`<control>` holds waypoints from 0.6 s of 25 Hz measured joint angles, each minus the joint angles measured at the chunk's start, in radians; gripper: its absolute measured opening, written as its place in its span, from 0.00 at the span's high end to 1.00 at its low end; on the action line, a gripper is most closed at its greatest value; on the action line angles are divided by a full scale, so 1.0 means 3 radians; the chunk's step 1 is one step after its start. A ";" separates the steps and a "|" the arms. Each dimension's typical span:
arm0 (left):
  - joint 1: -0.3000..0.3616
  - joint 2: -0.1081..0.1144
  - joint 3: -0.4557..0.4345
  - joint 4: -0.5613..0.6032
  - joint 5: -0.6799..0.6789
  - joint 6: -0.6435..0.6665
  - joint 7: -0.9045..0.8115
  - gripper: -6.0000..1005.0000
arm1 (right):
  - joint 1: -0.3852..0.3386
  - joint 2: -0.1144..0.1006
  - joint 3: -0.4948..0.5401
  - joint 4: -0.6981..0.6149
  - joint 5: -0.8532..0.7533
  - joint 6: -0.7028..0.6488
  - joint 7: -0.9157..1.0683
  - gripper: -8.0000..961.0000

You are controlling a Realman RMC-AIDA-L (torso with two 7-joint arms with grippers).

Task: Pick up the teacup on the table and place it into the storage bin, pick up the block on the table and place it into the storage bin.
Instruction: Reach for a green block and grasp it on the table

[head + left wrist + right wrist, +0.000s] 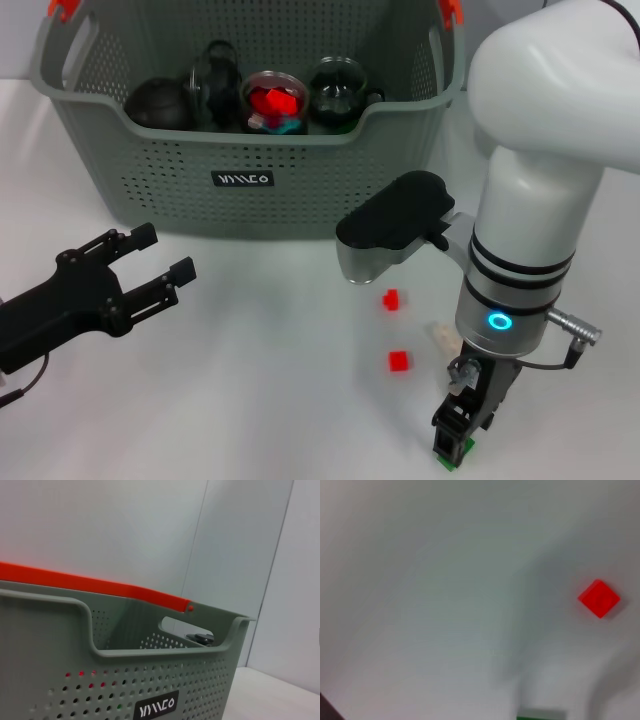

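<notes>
The grey storage bin (pixel 250 160) stands at the back of the white table, and its wall with the black label (pixel 157 707) fills the left wrist view. Inside it sit a dark teapot (pixel 160 102), a glass teacup (pixel 341 90) and a clear cup holding red pieces (pixel 272 102). No teacup shows on the table. Two red blocks (pixel 392 298) (pixel 399 361) lie on the table; one red block (pixel 599 598) appears in the right wrist view. My right gripper (pixel 455 440) points straight down at the front edge, right over a green block (pixel 450 462). My left gripper (pixel 165 253) hovers open and empty at the front left.
A pale translucent block (pixel 440 335) lies beside my right forearm. The bin's orange handle (pixel 100 587) is folded along its rim. The white right arm (pixel 530 230) reaches over the table's right side.
</notes>
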 joint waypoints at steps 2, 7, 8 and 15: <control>0.0001 0.0000 0.0000 0.0000 -0.0002 0.0000 0.0000 0.25 | 0.0008 0.0000 -0.0024 0.0004 0.0000 0.0011 0.0000 0.41; 0.0009 0.0000 0.0000 0.0000 -0.0010 0.0000 0.0000 0.25 | 0.0027 0.0004 -0.0101 0.0002 0.0016 0.0069 0.0000 0.41; 0.0010 0.0000 0.0000 0.0000 -0.0011 0.0000 0.0000 0.25 | 0.0028 0.0004 -0.0101 -0.0006 0.0026 0.0071 0.0000 0.41; 0.0012 0.0000 0.0000 0.0000 -0.0009 -0.0002 0.0000 0.25 | 0.0026 0.0005 -0.0109 0.0022 0.0064 0.0062 0.0000 0.41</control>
